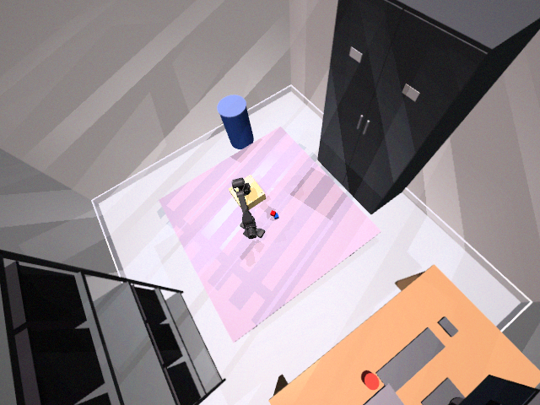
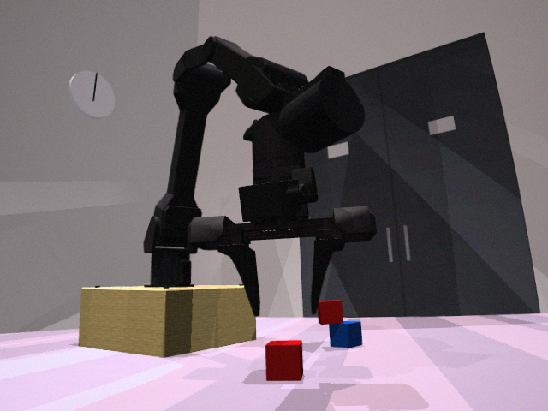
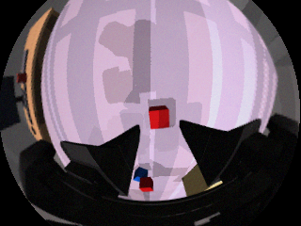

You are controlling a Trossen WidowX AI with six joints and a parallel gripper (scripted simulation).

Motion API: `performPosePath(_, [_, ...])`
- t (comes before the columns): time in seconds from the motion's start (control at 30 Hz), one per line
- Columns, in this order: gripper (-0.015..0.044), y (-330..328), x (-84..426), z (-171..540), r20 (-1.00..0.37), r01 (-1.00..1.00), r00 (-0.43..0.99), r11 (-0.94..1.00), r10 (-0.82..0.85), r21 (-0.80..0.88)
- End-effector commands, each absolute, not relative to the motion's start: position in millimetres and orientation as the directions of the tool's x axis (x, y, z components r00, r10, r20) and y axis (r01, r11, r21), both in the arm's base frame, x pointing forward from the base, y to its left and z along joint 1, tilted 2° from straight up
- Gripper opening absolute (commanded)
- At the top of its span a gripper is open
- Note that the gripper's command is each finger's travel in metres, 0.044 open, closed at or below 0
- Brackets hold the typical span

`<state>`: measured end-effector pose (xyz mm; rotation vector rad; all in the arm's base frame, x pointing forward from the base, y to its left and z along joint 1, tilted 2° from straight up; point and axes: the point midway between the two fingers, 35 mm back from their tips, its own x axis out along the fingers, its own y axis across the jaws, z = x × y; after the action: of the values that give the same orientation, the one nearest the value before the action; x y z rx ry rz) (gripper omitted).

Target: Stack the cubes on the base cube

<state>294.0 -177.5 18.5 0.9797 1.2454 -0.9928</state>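
The blue base cube [image 2: 345,333] [image 1: 277,216] [image 3: 141,173] stands on the pink mat. One red cube [image 2: 330,311] [image 1: 272,213] [image 3: 147,184] rests on top of it, shifted toward one corner. The other red cube [image 2: 283,360] [image 3: 158,117] lies loose on the mat, apart from the base cube. My gripper [image 2: 284,309] [image 1: 253,232] [image 3: 159,125] is open and empty. It hangs above the loose red cube, which shows between the fingertips in the wrist view. In the top view the gripper hides the loose cube.
The arm stands on a tan pedestal [image 2: 163,318] [image 1: 258,191] close to the cubes. A blue cylinder [image 1: 235,121], a black cabinet [image 1: 392,109] [image 2: 442,199], a dark shelf unit [image 1: 65,340] and an orange desk [image 1: 392,340] stand around the pink mat [image 1: 305,252].
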Motion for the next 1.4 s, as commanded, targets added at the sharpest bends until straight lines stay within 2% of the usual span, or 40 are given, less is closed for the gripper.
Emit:
performPosePath(0.0, [0.0265,-176,292,8,-0.997,0.961,0.053,0.275,-0.048,0.038])
performPosePath(0.8, [0.0265,-178,294,-24,-0.997,0.961,0.053,0.275,-0.048,0.037])
performPosePath(1.0, [0.0107,-178,294,-24,-0.997,0.961,0.053,0.275,-0.048,0.037])
performPosePath(1.37, [0.0105,-179,296,-5,-0.997,0.961,0.053,0.275,-0.048,0.038])
